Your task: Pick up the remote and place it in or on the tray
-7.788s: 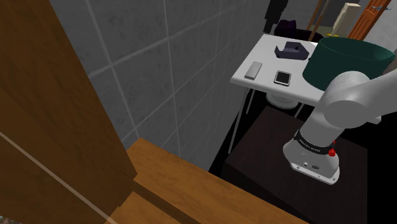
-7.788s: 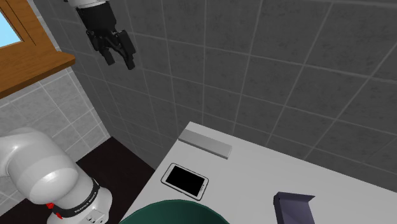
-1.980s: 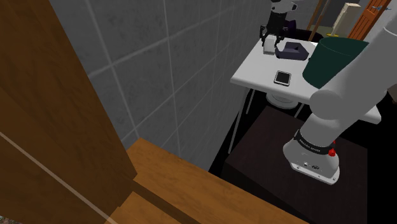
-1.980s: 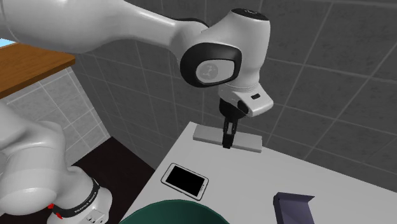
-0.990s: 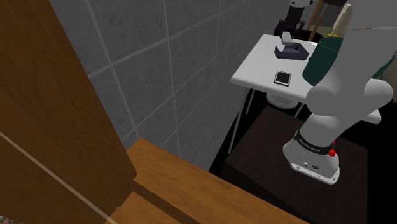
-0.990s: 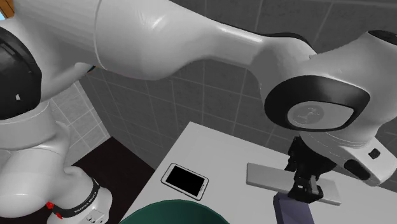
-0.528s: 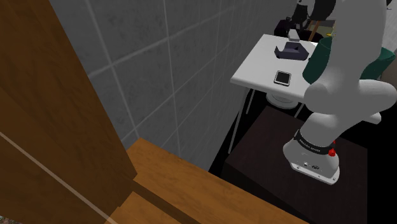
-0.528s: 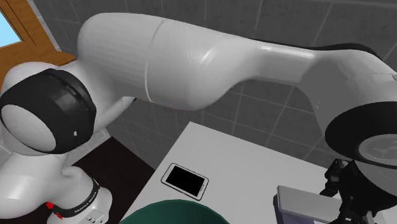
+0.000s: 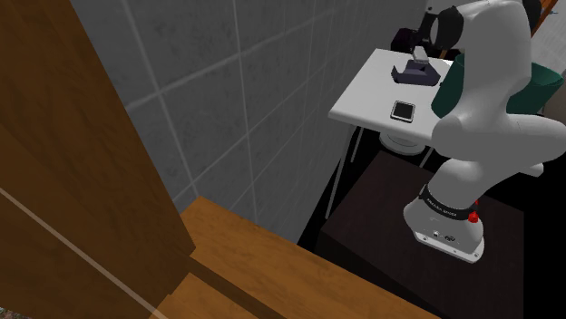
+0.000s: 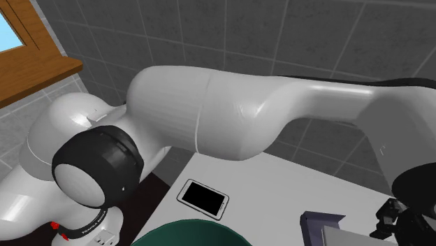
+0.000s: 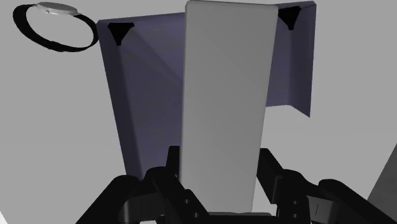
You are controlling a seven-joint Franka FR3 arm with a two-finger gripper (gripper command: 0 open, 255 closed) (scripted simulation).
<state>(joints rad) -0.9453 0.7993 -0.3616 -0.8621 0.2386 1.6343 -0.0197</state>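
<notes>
A long flat grey remote (image 11: 222, 95) is clasped between the two black fingers of my gripper (image 11: 218, 167), which is shut on its near end. Right behind the remote lies the dark purple tray (image 11: 143, 83), with low walls and an open front; the remote hangs over the tray's floor, lengthwise. In the shoulder view the tray (image 9: 413, 72) sits at the far side of the white table (image 9: 363, 100), with the arm bent over it. The second exterior view has the tray (image 10: 314, 225) at the bottom right, under the black hand.
A black-screened phone (image 9: 403, 110) (image 10: 204, 198) lies on the table nearer the stand. A black wristwatch (image 11: 57, 25) rests on the table beside the tray. A large dark green rounded object (image 9: 540, 77) stands at the table's right. Grey tiled wall runs behind the table.
The arm has carried the remote across the table from the wall side to above the tray. The grip has closed on the remote, and the arm now fills more of the second exterior view.
</notes>
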